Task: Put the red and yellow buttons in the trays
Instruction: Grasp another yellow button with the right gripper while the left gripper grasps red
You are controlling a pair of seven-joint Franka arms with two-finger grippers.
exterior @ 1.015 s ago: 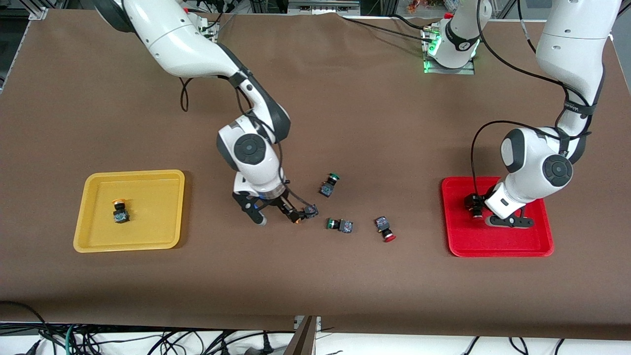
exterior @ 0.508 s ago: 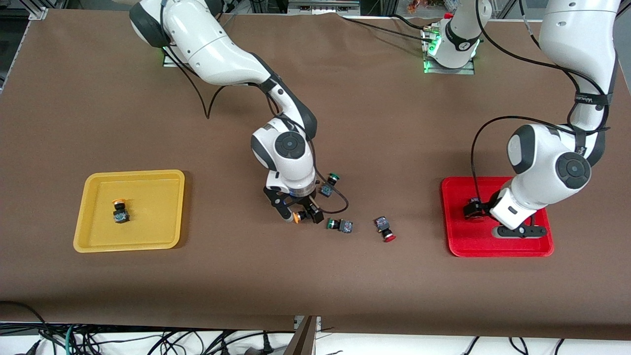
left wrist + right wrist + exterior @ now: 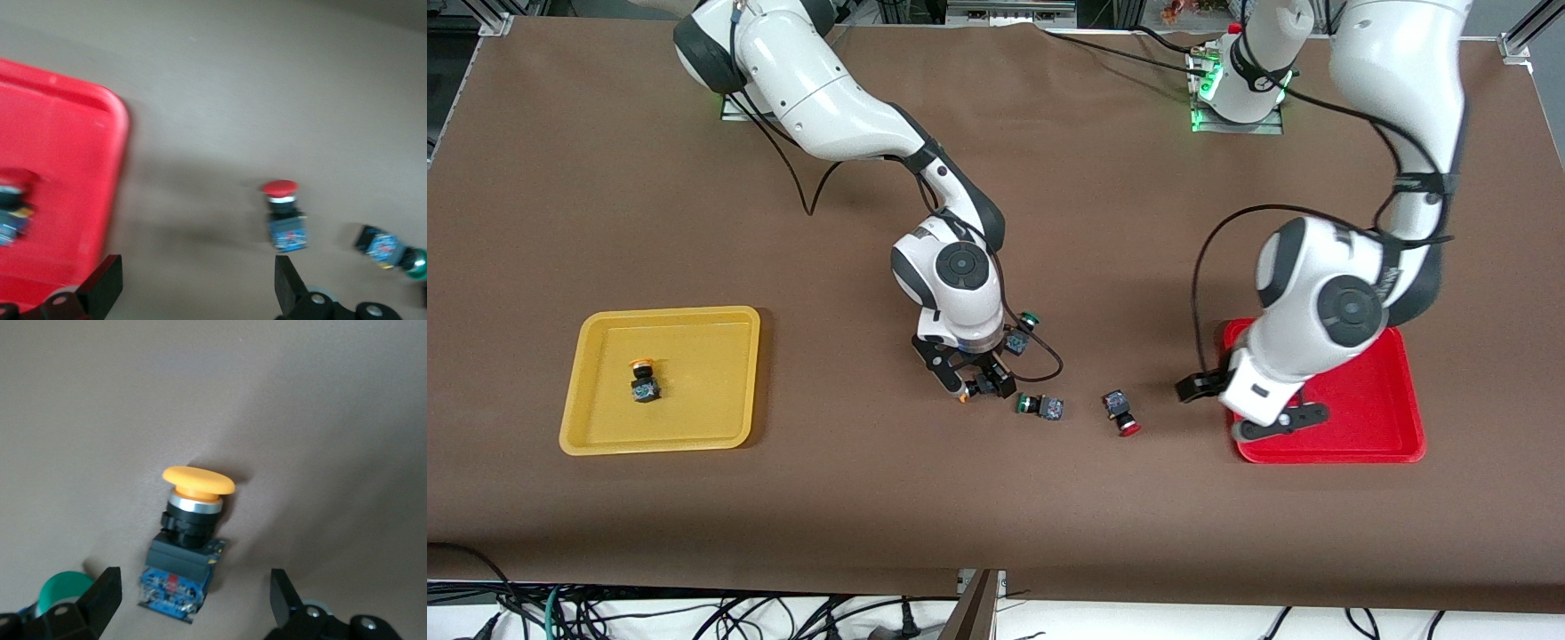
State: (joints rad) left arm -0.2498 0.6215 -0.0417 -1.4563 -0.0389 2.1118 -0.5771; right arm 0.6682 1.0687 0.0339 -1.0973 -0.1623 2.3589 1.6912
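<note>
A: Front view. How far along are you?

B: You have one yellow-capped button (image 3: 642, 380) in the yellow tray (image 3: 605, 440). The red tray (image 3: 1369, 440) is partly hidden by the left arm here. On the table, a red-capped button (image 3: 1121, 413) lies between the two grippers, with two green-capped buttons (image 3: 1039, 406) near the right gripper (image 3: 971, 384).

A: Left wrist view?

B: Your left gripper (image 3: 193, 283) has its fingers spread wide, empty, over bare table at the red tray's edge (image 3: 115, 133). A red-capped button (image 3: 12, 207) lies in that tray; the loose red one (image 3: 283, 217) sits just ahead of one fingertip.

A: Right wrist view?

B: Right gripper (image 3: 193, 597) fingers wide apart, holding nothing. The second yellow-capped button (image 3: 190, 537) lies on its side between them, untouched. By my judgement, two placed, four left.
</note>
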